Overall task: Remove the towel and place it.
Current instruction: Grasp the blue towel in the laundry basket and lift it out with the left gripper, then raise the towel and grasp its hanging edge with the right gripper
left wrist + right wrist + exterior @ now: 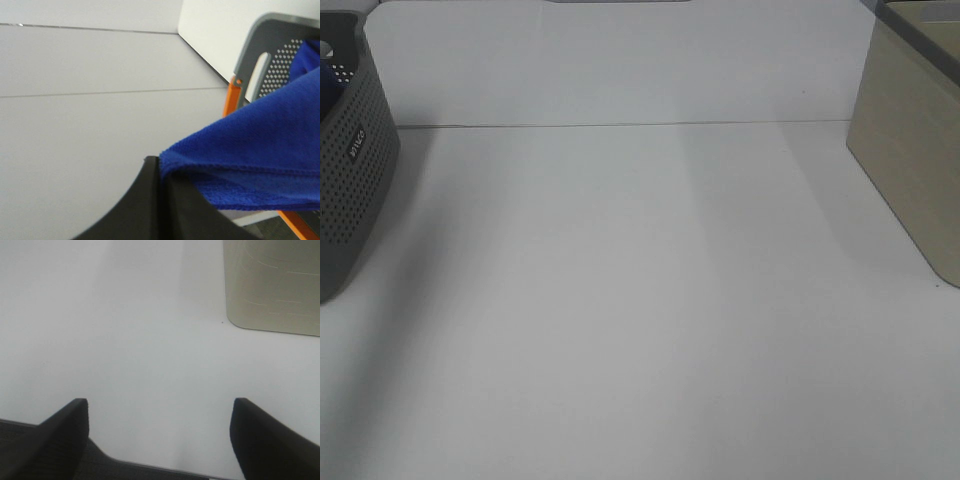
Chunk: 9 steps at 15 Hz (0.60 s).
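Note:
The royal-blue plush towel fills the right of the left wrist view. My left gripper is shut on its hemmed edge, with the cloth stretching back to the grey perforated basket. In the exterior high view the basket stands at the left edge with a sliver of blue towel inside; neither arm shows there. My right gripper is open and empty above the bare white table.
A beige box stands at the right edge of the white table; its corner shows in the right wrist view. An orange frame sits beside the basket. A seam crosses the table's back.

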Tool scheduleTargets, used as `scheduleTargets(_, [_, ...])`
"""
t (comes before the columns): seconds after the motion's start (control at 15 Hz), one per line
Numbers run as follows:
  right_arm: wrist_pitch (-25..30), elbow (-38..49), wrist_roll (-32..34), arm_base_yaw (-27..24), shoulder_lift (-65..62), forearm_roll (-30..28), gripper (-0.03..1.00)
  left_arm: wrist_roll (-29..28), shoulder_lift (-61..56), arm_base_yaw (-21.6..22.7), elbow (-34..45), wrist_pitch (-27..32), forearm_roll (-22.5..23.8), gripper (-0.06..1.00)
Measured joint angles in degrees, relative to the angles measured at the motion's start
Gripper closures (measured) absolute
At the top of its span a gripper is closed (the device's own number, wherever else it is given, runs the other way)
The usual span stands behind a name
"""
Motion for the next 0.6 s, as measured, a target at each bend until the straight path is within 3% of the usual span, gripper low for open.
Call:
scheduleTargets(0.13, [0.0,0.0,0.0,0.0,0.0,0.5,0.20,0.0,-1.4,-2.5,0.0,-1.3,0.1,0.94])
scheduleTargets(0.27, [-1.3,-0.2,-2.9,0.0,0.3,4.6,0.20,0.0,-2.5,-5.6,0.0,-2.8,0.1,0.94])
scheduleTargets(0.33, [-3.7,-0.5,-6.4,0.0,1.8,9.1,0.20,0.0,-2.9,-6.7,0.0,-4.0,0.2,0.94])
scheduleTargets(0.4, [-9.5,-0.6,-18.3,0.0,7.3,21.9,0.20,0.0,-3.1,-8.8,0.0,-7.0,1.2,0.94])
scheduleTargets(0.47, [-10.5,-0.6,-21.3,0.0,9.2,25.4,0.20,0.0,-3.1,-9.5,0.0,-7.7,1.6,0.94])
scheduleTargets(0.6, [-12.2,-0.6,-37.0,0.0,18.1,39.1,0.20,0.0,-3.1,-13.5,0.0,-10.7,3.1,0.94])
